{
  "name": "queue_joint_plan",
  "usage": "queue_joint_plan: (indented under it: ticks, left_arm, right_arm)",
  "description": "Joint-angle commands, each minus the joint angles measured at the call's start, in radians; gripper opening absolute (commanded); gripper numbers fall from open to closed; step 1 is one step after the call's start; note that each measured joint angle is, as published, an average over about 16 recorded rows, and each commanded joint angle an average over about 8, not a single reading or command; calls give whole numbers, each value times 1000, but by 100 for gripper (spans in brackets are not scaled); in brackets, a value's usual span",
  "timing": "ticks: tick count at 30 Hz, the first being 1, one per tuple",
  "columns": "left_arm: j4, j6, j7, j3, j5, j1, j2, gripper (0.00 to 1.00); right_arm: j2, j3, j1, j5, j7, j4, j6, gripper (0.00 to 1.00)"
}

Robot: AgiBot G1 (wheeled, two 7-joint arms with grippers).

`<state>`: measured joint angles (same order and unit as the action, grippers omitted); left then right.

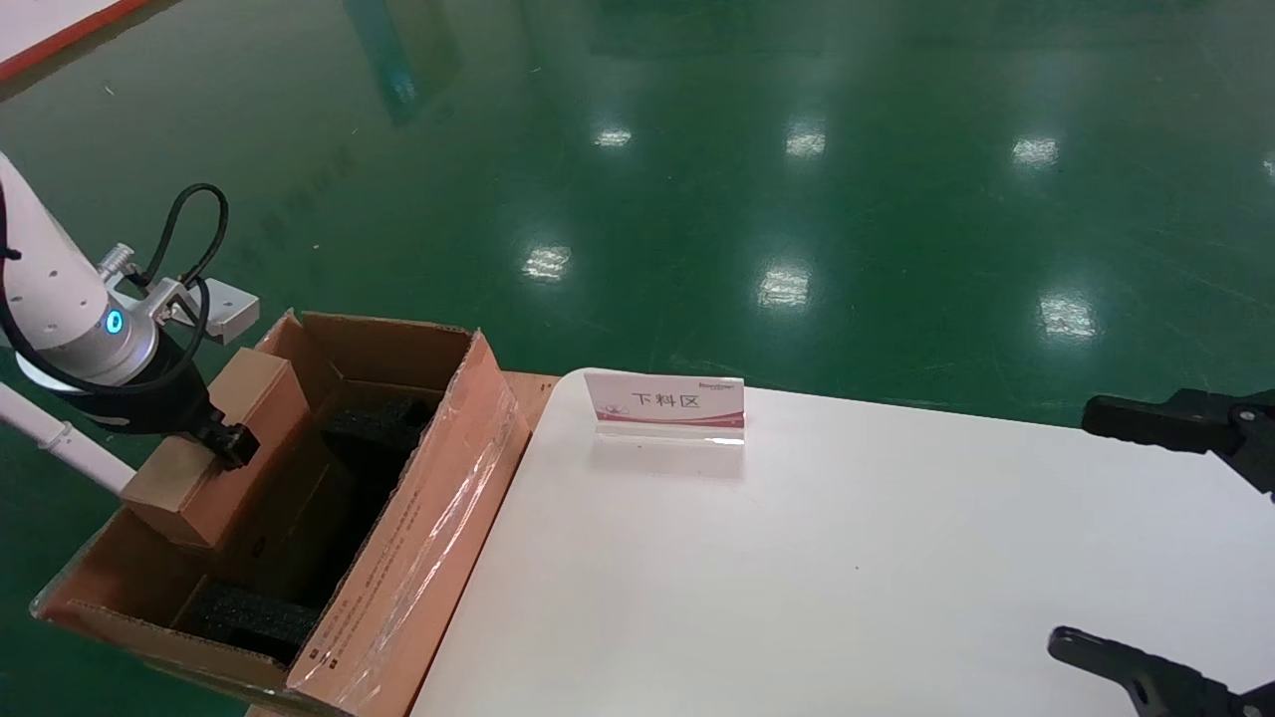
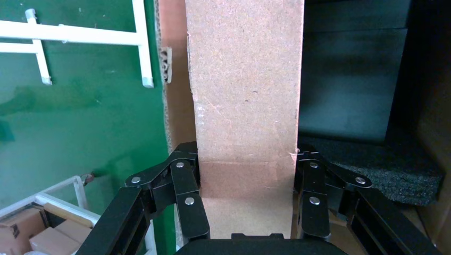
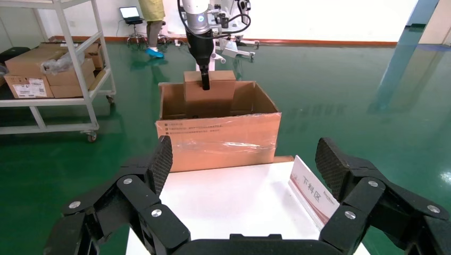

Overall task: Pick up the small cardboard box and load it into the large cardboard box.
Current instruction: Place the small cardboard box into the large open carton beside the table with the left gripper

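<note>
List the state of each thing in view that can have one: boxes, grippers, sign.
small cardboard box: closed, held, partly lowered into the large box along its far-left wall.
large cardboard box: open, flaps up, black foam inside.
left gripper: shut on the small box, over the large box.
right gripper: open, empty, over the white table.
sign: upright on the table.

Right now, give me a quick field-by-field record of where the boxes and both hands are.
left hand: shut on the small box, over the far side of the big box
small box: gripped, partly down inside the big box
big box: flaps up, beside the table, black foam inside
right hand: open, idle above the table
table: white, holds a sign
</note>
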<state>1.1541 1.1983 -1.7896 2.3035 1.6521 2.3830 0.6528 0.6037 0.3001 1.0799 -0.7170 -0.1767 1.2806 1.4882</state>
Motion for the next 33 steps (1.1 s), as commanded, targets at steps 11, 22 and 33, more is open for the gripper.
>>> queue_joint_plan:
  ticks: [11,22,33]
  left_arm:
    - [-54,-21,16,5,-17,-59,19,0]
    - [-108,-9,32,9,-31,-89,45,32]
    - [-126,-6,33,13,-26,-98,60,100]
  right_arm:
    - [0,1,0,0,0,0,0,100]
    - [0,1,0,1,1,0,0,100]
    - [-1,1,0,1,1,0,-1,100]
